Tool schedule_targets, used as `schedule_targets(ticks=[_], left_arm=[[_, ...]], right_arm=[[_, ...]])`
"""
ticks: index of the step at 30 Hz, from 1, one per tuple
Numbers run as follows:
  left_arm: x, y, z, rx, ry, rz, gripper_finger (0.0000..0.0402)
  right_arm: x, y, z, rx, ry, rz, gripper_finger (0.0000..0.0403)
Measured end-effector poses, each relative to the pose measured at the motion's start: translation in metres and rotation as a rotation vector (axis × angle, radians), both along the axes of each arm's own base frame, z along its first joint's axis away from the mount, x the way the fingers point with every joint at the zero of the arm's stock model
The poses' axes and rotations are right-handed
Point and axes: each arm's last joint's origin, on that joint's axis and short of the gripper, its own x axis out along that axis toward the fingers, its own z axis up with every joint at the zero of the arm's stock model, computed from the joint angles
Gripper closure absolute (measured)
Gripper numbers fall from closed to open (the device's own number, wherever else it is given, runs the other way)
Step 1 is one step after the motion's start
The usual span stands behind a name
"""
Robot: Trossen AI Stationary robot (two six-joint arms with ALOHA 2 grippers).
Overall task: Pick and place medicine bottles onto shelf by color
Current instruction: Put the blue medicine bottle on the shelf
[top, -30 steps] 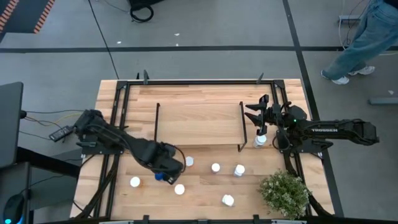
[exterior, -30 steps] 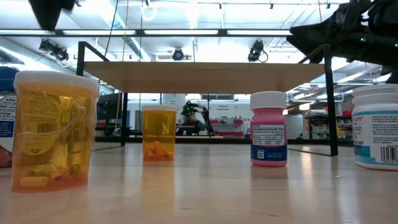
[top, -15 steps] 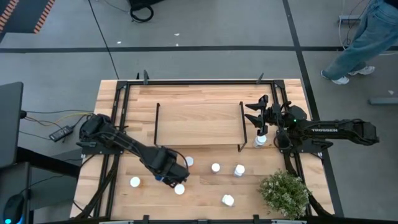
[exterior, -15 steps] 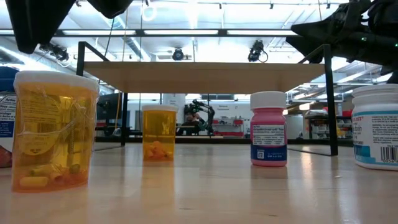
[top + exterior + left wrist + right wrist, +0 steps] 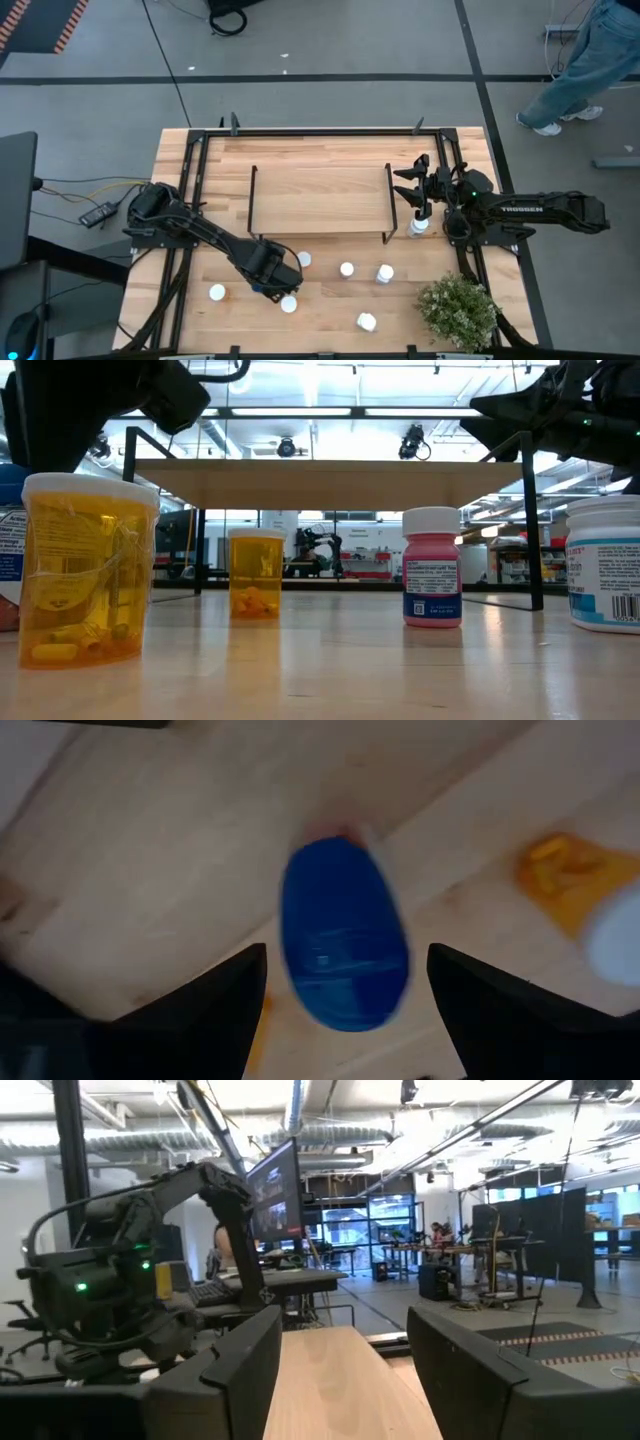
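High view: left gripper (image 5: 268,281) low over table front, among loose bottles; right gripper (image 5: 415,193) at shelf (image 5: 320,200) right end, above white-capped bottle (image 5: 417,226).

Left wrist view: fingers spread wide, straddling blue bottle (image 5: 343,932), lined up for grasp.

Right wrist view: fingers apart, holding nothing, shelf board between them.

blue bottle (image 5: 343,933) blurred, person (image 5: 580,62) cut off
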Motion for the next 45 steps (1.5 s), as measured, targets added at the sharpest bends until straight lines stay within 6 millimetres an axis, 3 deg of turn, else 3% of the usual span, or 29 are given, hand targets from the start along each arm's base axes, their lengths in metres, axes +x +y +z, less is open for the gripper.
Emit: schedule_targets(ticks=[7, 14, 21, 25, 30, 34, 39, 45], left_arm=[[0.0, 0.002, 0.0, -0.002, 0.006, -0.017, 0.0118], [-0.005, 0.004, -0.02, -0.014, 0.022, -0.02, 0.0118], [-0.002, 0.008, -0.022, -0.025, 0.011, -0.025, 0.0121], [0.0, 0.011, -0.022, -0.033, 0.011, -0.021, 0.0148], [0.004, 0.011, -0.022, -0.053, -0.024, -0.035, 0.0212], [0.006, 0.014, -0.022, -0.064, -0.03, -0.042, 0.0215], [0.008, 0.025, -0.012, -0.145, -0.039, -0.022, 0.0212], [0.019, 0.038, 0.033, -0.192, -0.147, -0.011, 0.0181]], right_arm=[[0.0, 0.0, 0.0, 0.013, 0.001, 0.007, 0.0177], [0.0, 0.0, 0.0, 0.013, 0.001, 0.008, 0.0177], [0.0, 0.0, 0.0, 0.013, 0.0, 0.008, 0.0177], [0.0, 0.0, 0.0, 0.013, 0.0, 0.008, 0.0177], [0.0, 0.0, 0.0, 0.013, 0.0, 0.008, 0.0177], [0.0, 0.0, 0.0, 0.014, 0.001, 0.008, 0.0177], [0.0, 0.0, 0.0, 0.042, -0.003, 0.017, 0.0177], [0.0, 0.0, 0.0, 0.063, -0.003, 0.024, 0.0177]])
